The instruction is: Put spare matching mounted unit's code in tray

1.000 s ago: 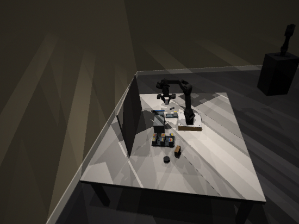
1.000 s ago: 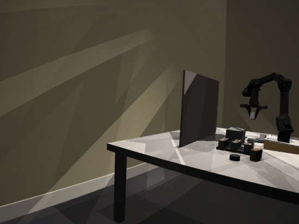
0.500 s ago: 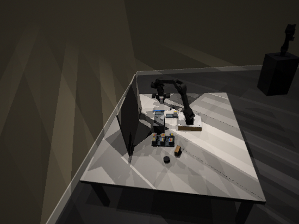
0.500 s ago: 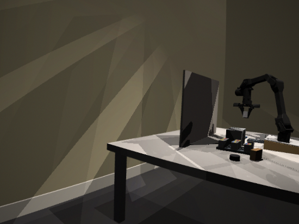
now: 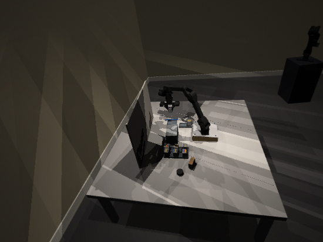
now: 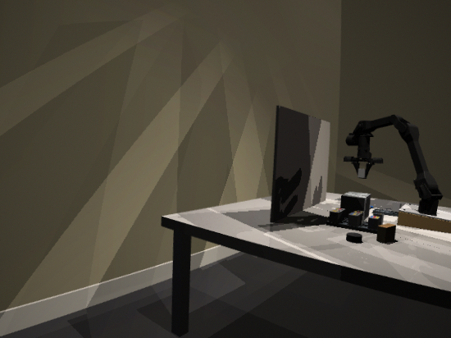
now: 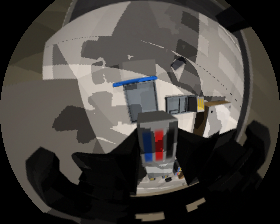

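Gripper [image 5: 170, 109] [image 6: 362, 173] [image 7: 153, 128] pinching a grey block [image 5: 170, 110] [image 6: 362, 174] [image 7: 157, 137], blue, red and dark stripes facing the wrist view; block held up off the table [image 5: 229, 171] [image 6: 246, 219] [image 7: 105, 25], its code legible from here; whether it's the matching spare, can't tell; below it, a grey panel with a blue edge strip [image 5: 171, 119] [image 6: 371, 207] [image 7: 135, 81], probably the tray; beside that, a dark low fixture [image 5: 184, 126] [image 6: 383, 212] [image 7: 177, 104] with a yellow-marked block [image 5: 189, 123] [image 7: 200, 103] at one end, perhaps the mounted unit; farther out, the dark rack [image 5: 179, 157] [image 6: 334, 224] with more striped blocks; step looks like carrying, late in the job if stripes match; best done by centring over the tray, keeping the block square, lowering until the base seats, then spreading fingers evenly; early release could tip it on the rim.
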`<state>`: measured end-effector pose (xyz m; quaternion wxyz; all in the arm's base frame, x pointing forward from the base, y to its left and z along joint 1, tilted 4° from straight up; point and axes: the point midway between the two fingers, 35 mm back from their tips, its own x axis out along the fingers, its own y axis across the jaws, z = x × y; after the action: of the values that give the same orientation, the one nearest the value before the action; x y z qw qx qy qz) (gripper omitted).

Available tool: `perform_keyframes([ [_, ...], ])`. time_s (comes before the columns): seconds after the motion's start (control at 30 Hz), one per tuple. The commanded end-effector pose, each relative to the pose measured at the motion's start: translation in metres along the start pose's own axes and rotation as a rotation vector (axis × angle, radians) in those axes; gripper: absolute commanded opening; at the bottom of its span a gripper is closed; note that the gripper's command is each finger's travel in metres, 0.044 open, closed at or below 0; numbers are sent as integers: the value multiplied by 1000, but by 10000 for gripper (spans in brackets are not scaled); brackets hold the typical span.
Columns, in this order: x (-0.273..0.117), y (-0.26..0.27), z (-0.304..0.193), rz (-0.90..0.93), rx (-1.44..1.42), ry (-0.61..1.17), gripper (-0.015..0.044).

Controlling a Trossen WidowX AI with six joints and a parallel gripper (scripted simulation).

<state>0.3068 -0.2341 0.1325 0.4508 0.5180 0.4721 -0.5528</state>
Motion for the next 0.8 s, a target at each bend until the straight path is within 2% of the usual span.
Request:
perform_keyframes([
  [0.0,-2,3,1,13,5,-4,0],
  [0.77,17,7,3,13,5,-4,0],
])
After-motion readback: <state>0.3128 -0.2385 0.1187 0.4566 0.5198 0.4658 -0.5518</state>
